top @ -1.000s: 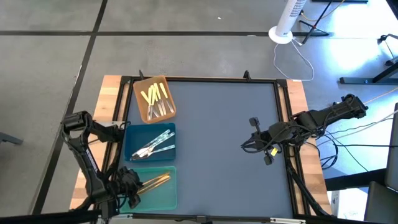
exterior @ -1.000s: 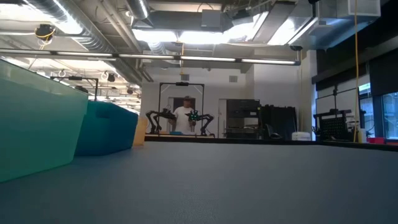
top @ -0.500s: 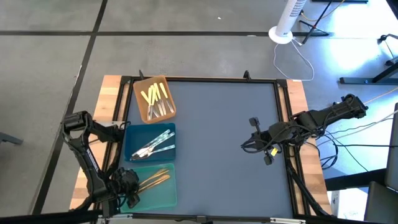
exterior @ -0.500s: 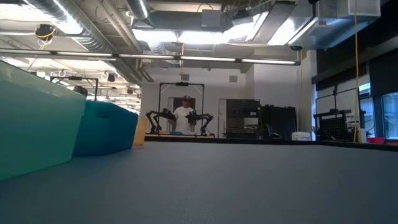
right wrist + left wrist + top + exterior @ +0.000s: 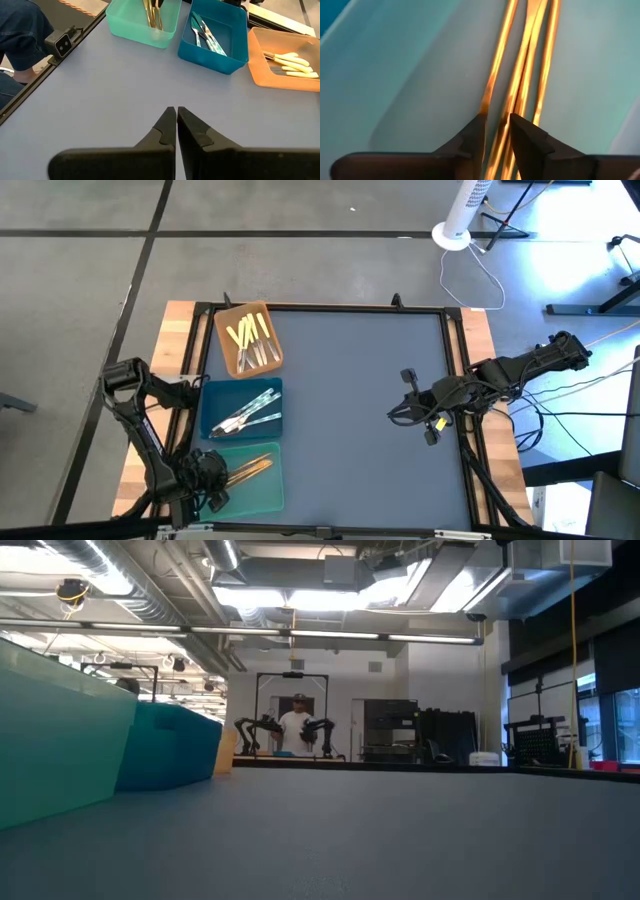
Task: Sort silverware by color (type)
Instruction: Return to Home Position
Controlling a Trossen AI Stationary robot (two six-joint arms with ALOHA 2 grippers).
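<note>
Several gold utensils (image 5: 527, 50) lie in the teal tray (image 5: 410, 75) under the left gripper (image 5: 497, 119), fingers slightly parted; right gripper (image 5: 176, 112) fingers pressed together.

At frame left you have the orange tray (image 5: 222, 330) holding yellow-handled utensils (image 5: 246, 335), the blue tray (image 5: 215, 395) below holding silver utensils (image 5: 243, 418), and the teal tray (image 5: 262, 495) lowest holding gold utensils (image 5: 252, 470).

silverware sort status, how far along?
Looks sorted: yellow-handled utensils in the orange tray, silver ones in the blue tray, gold ones in the teal tray. In hand: nothing; left pincer open over the gold ones, right pincer shut above the mat. Left: no loose utensil visible; arms need to park.
</note>
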